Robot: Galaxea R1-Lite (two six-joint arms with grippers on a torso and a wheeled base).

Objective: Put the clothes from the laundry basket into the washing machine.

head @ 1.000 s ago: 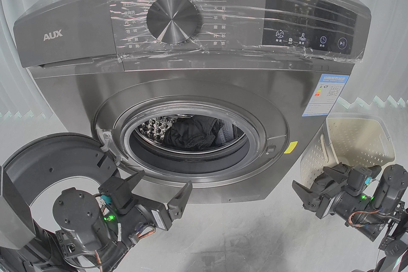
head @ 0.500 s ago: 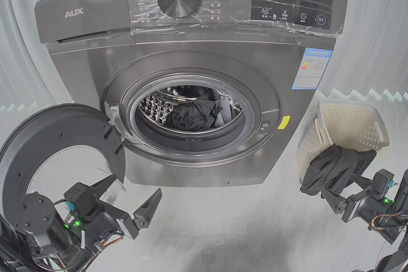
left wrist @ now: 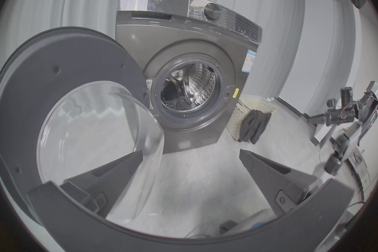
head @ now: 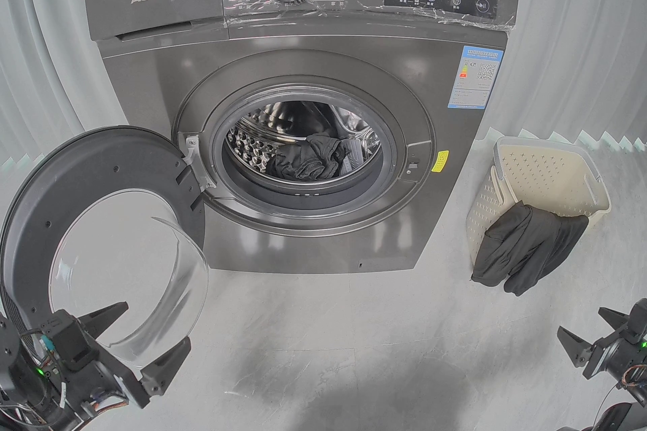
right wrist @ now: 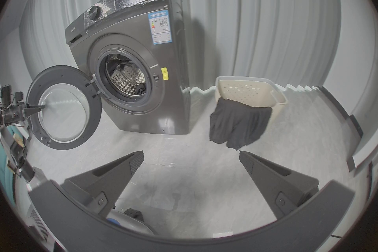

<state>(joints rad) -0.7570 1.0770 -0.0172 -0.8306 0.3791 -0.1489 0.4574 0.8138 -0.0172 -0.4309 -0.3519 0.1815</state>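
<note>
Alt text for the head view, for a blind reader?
A grey front-loading washing machine stands with its round door swung open and dark clothes lying in the drum. Beside it, a dark garment hangs over the rim of a cream laundry basket. The left claw and right claw, both open, sit low at the corners.

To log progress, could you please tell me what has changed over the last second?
The camera has pulled back from the washing machine. The right end effector has left the dark garment and now hangs open, apart from it; the left end effector has drawn back too, open. Unchanged: the garment drapes over the basket rim, dark clothes lie in the drum, the door stands open.
</note>
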